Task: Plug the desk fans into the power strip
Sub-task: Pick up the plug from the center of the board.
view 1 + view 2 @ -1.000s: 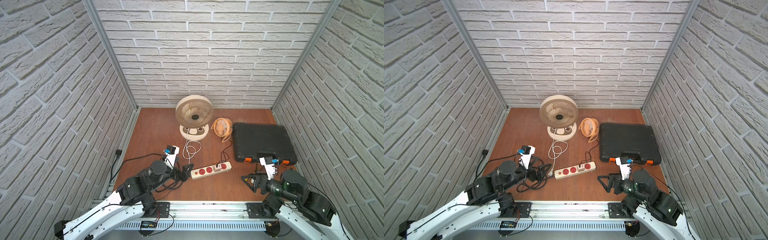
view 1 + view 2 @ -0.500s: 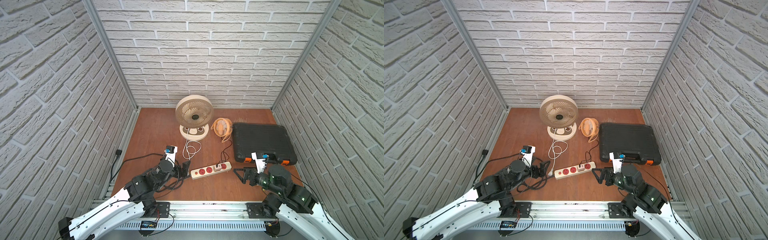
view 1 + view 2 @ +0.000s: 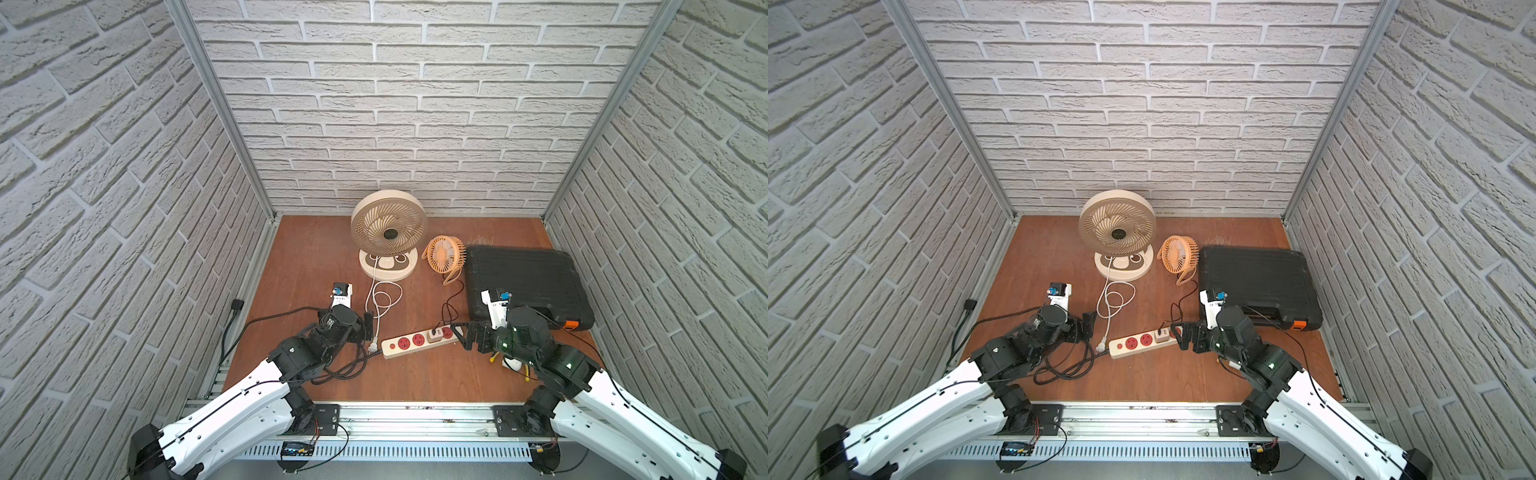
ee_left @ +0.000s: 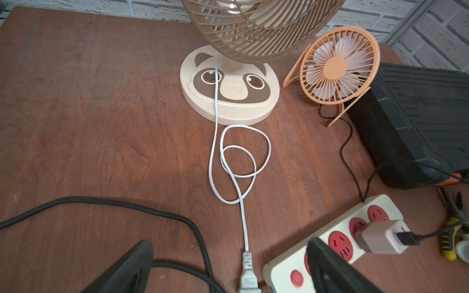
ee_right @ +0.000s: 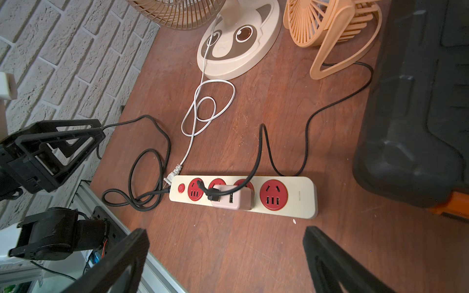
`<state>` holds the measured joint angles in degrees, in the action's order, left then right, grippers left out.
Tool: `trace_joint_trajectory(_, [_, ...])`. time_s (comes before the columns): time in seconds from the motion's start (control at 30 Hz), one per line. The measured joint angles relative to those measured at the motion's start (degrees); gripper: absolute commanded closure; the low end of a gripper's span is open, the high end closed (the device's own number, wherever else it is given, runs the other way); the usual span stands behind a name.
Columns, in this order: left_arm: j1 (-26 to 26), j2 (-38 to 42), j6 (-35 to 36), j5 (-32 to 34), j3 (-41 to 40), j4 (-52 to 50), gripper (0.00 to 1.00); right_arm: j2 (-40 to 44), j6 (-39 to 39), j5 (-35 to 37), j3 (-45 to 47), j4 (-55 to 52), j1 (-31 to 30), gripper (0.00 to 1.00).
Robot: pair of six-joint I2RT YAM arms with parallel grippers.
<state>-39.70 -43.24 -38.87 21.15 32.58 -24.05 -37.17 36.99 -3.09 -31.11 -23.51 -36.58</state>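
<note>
A brown wooden bench (image 3: pixel 316 266) sits inside white brick walls. A black tool case (image 3: pixel 523 282) lies along the right edge. A large beige desk fan (image 3: pixel 388 224) stands at the middle of the back edge, with a small orange fan (image 3: pixel 445 253) just beside it. The cream power strip (image 3: pixel 415 343) lies near the front edge, roughly midway; a pink adapter (image 5: pixel 232 197) with the orange fan's black cord fills one red socket. The desk fan's white cord (image 4: pixel 238 162) loops forward, and its plug (image 4: pixel 248 276) lies unplugged, touching the strip's button end. The left pincer (image 4: pixel 228 269) hangs wide and empty just over that plug; the right pincer (image 5: pixel 223 261) hangs wide and empty near the strip's other end. The step in hand looks like reaching; next, the left pincer probably needs to close on the plug, lift it, and line its prongs up with a free socket.
</note>
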Motion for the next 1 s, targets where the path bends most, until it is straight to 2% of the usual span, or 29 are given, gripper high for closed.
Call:
trace_joint_trajectory(0.3, [5.75,-5.55,-0.46,-3.69,2.62,-3.8,0.02,-1.95,-0.31,-2.36,-1.38,4.07,4.31,0.01])
trace_joint_trajectory(0.73, [7.28,-12.13,-4.33,-5.11,6.56,-9.77,0.02,-2.29,2.6,-4.5,-1.49,4.0,10.99,0.01])
trace_joint_trajectory(0.87, [7.3,-12.55,-6.25,-5.05,7.76,-11.67,0.1,0.0,3.15,-4.5,-1.46,3.37,11.39,0.01])
trace_joint_trajectory(1.0, [7.3,-13.35,-8.17,-5.07,8.52,-13.42,0.23,0.7,3.32,-4.68,-1.44,3.13,11.47,0.01])
